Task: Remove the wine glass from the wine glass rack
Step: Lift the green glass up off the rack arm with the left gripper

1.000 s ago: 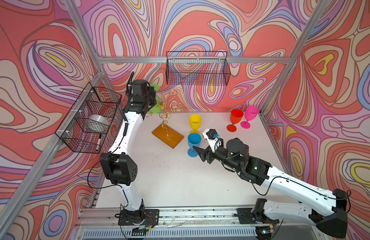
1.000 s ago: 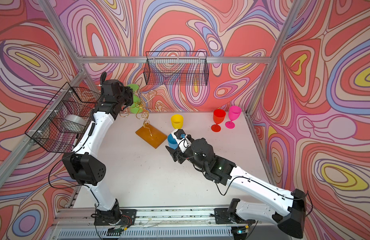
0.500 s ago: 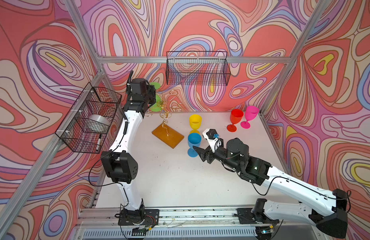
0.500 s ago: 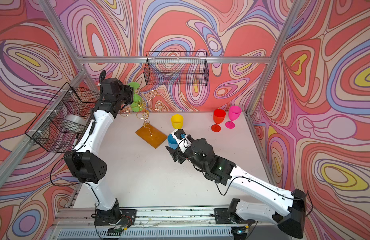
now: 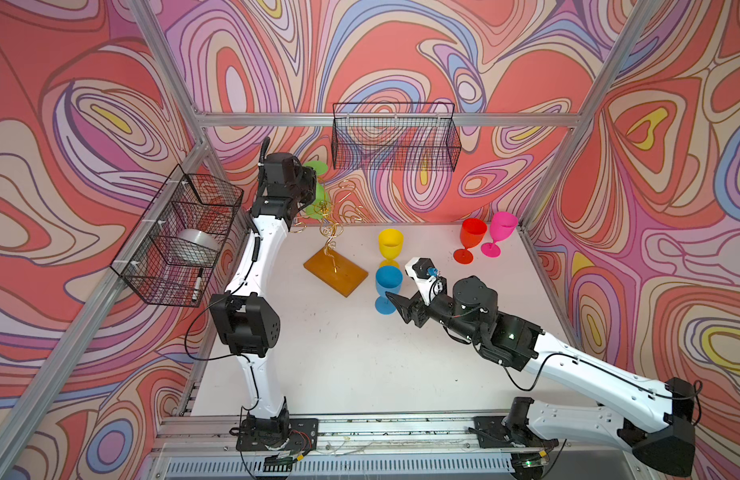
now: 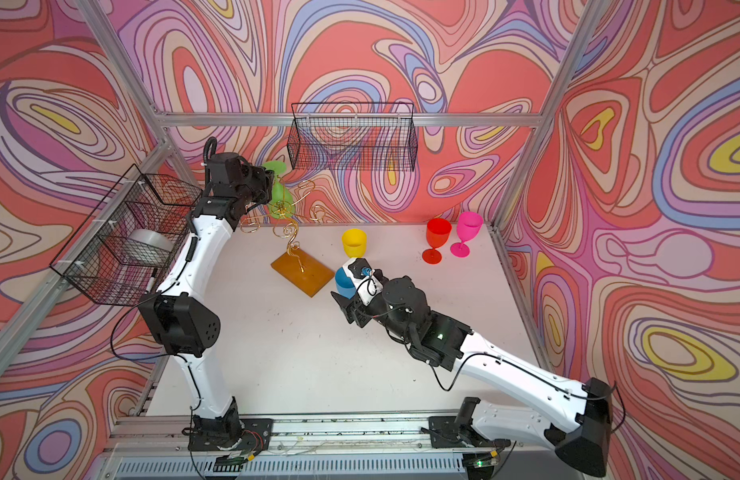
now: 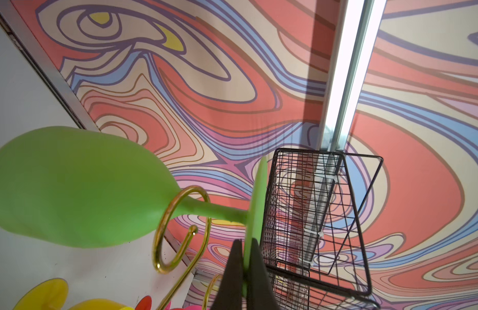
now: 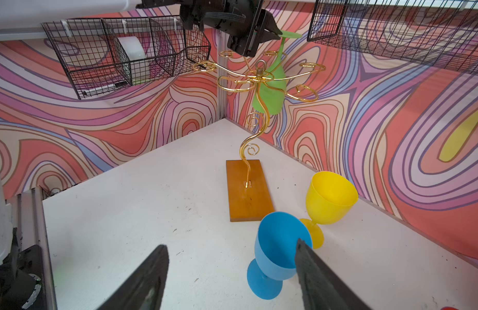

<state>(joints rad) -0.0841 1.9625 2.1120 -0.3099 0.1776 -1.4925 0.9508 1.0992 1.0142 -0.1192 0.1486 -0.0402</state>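
Raised a shade over the past second, the left arm (image 5: 258,249) carries its elbow higher and the green wine glass (image 7: 71,188) with it; the right arm (image 5: 567,370) has not stirred. At far left, a black mesh wall basket (image 5: 152,286) holds a tape roll (image 5: 195,245) and a marker (image 5: 197,284). Next to it, the left jaws are clamped on the rim of the glass's flat foot. The glass hangs bowl-down at the top of the wine glass rack (image 8: 248,193), its stem threaded through a curled gold wire loop (image 7: 158,233), so it is not yet free. It looks like smooth moulded plastic: light, stiff, probably slippery. The thin foot offers scant purchase; the stem would be the surer hold. The springy wire tree on its amber slab could tip if tugged. Further right on the white surface (image 5: 339,353), a yellow wine glass (image 5: 390,245) and a blue wine glass (image 5: 388,282) stand upright. The right jaws are spread wide and empty in the air, well above the table and short of the blue one. A red wine glass (image 5: 473,235) and a pink wine glass (image 5: 503,224) stand in the far corner.
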